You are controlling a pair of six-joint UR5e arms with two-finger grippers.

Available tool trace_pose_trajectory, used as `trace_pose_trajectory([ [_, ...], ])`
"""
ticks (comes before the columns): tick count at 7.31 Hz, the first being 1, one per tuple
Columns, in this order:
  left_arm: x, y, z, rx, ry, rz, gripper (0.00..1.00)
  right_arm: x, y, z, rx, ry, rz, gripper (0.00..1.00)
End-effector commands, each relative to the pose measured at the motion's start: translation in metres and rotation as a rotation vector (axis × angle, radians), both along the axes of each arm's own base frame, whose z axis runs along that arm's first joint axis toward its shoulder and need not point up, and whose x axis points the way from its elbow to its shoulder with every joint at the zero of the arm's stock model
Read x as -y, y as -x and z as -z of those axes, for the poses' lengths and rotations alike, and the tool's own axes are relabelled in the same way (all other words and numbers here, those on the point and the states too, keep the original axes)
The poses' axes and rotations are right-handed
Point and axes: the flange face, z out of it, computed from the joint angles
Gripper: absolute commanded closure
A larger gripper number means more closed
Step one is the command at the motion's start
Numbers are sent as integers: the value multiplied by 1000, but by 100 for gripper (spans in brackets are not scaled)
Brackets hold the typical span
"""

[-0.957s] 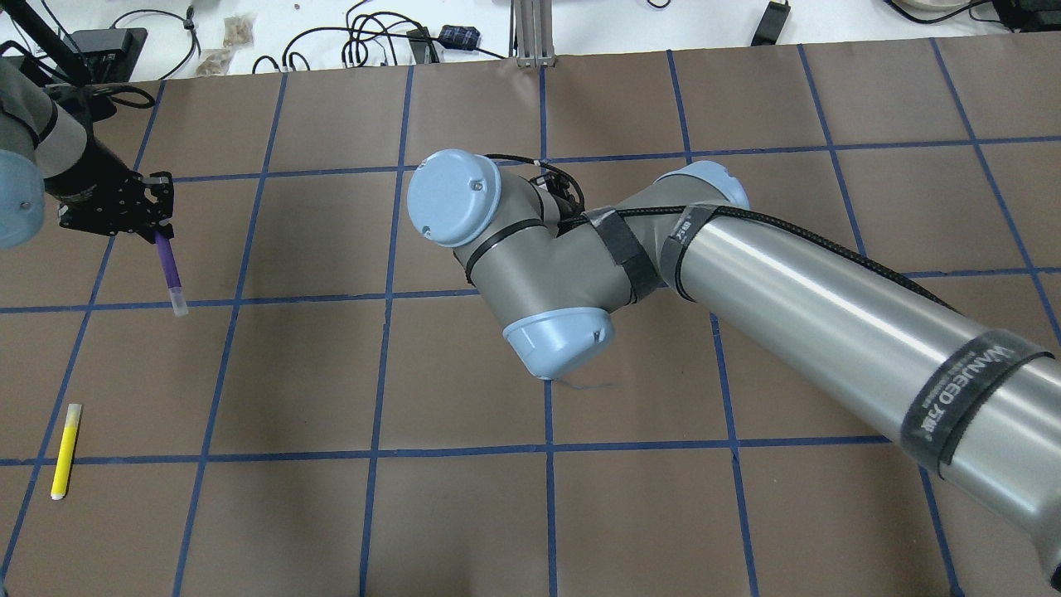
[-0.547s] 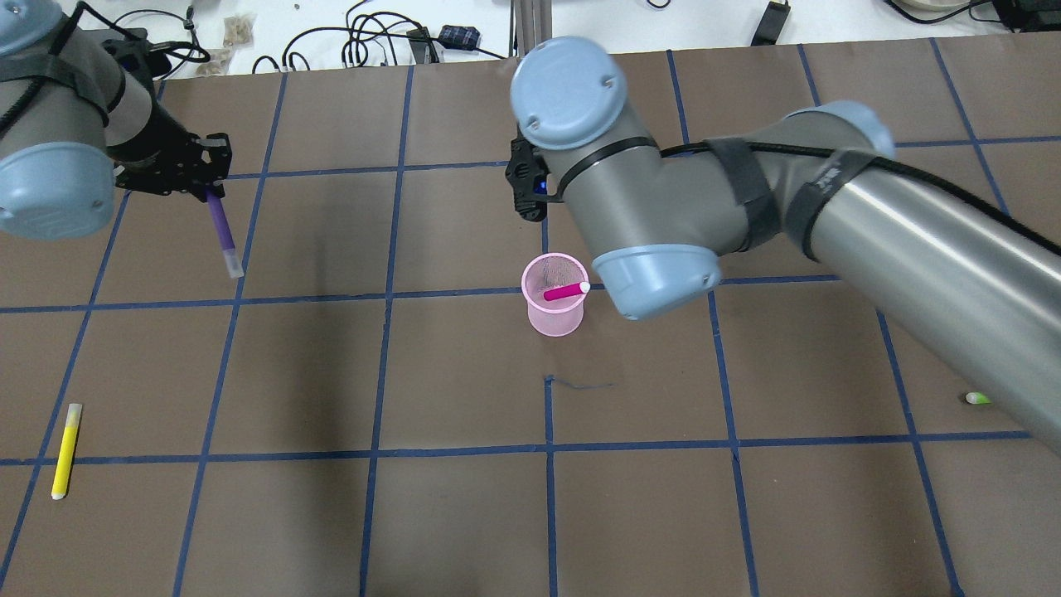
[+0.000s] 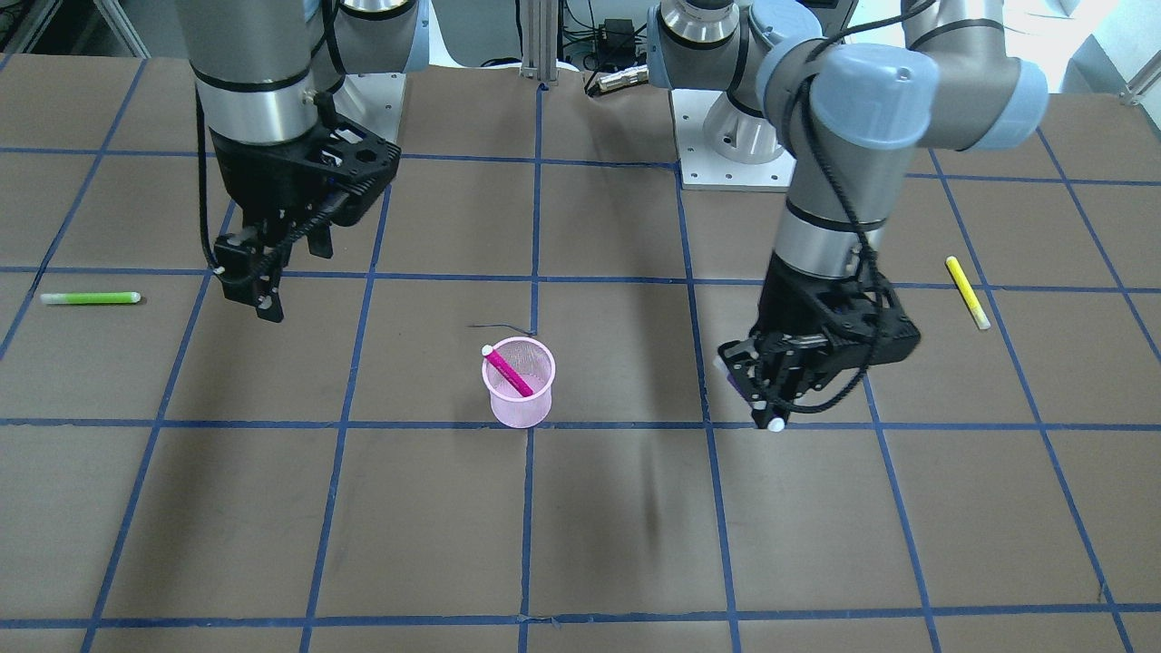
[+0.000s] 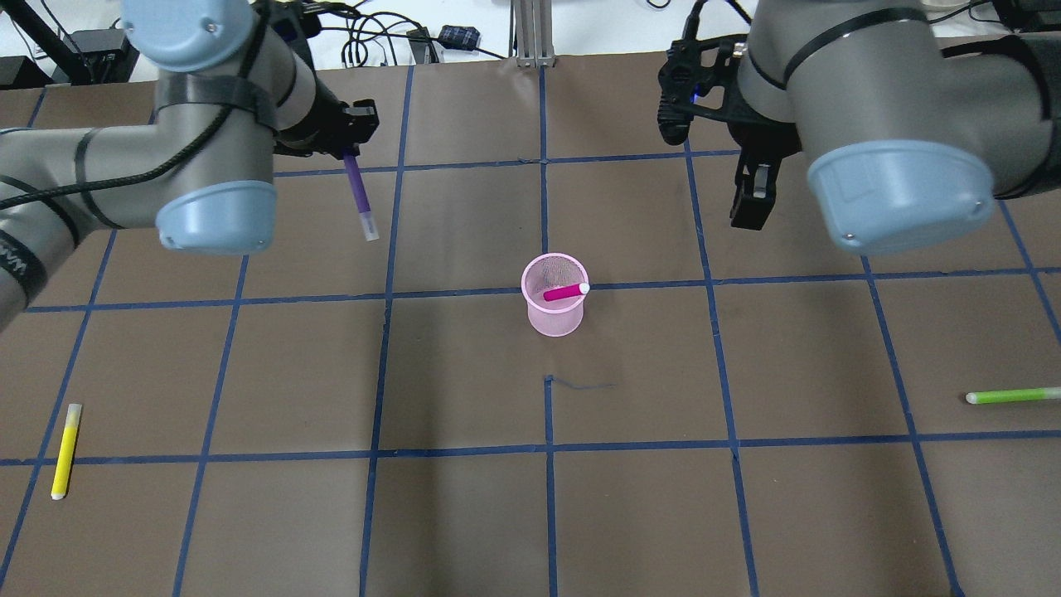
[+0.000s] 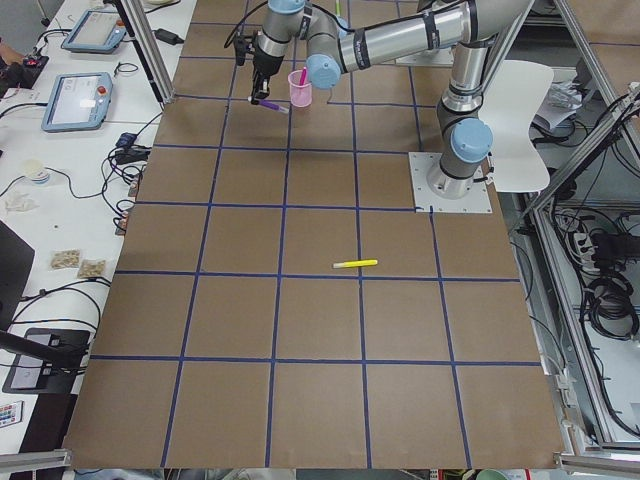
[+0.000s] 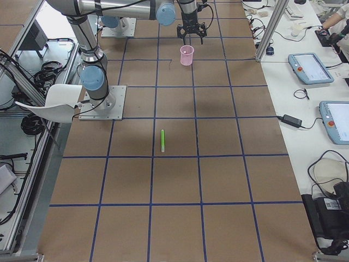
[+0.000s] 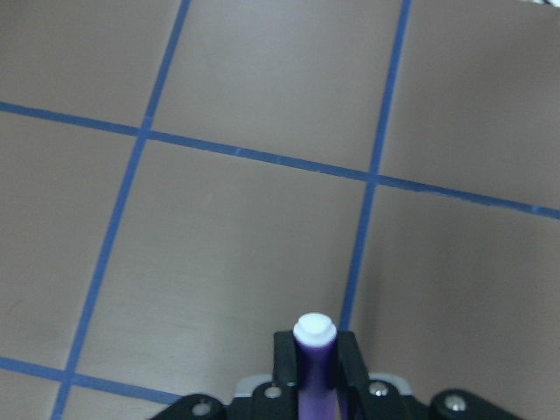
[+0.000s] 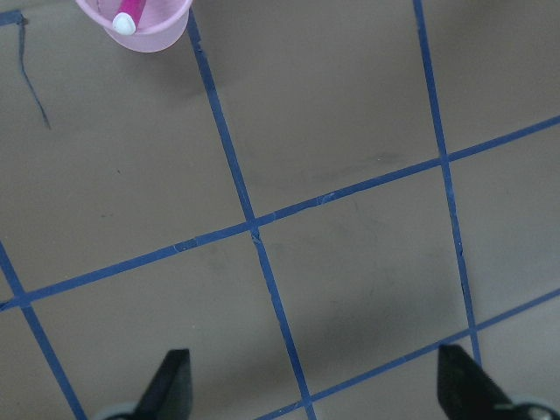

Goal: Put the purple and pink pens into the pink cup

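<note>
The pink pen (image 4: pixel 566 291) sits in the cup (image 4: pixel 554 322). The left claw (image 4: pixel 349 152) pinches the purple pen (image 4: pixel 359 195), well apart from the cup. The right claw (image 3: pixel 295 279) is spread and empty.

The overhead camera sits high behind the robot, looking forward and down. The tabletop (image 4: pixel 464 514)'s far edge, with its cables (image 4: pixel 373 41), runs along the top. The front-facing camera looks back from that far edge, steeply down, with the robot bases (image 3: pixel 726 136) at the top. Both share the middle squares around the pink cup (image 4: pixel 554 307).

The two side cameras hang high and far beyond the tabletop's left and right ends, each seeing only its own end up to just past the cup.

The wrist cameras are close. One looks down along the purple pen (image 7: pixel 313 367) in the left gripper (image 7: pixel 315 350). The other looks past the right gripper (image 8: pixel 315 376) and just catches the cup.
</note>
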Motion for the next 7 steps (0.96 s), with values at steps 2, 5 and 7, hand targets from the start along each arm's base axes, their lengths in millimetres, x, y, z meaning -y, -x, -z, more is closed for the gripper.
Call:
trace_pose_trajectory([
  [2,-45,109,10,-20,25,-22,100,-8,-1,-36,82,26,126,0],
  [5,-51,141,40,-22,50,-36,100,-13,0,-50,168,3,667,0],
  [7,-56,162,53,-58,59,-61,100,-17,-1,-56,246,39,979,0],
])
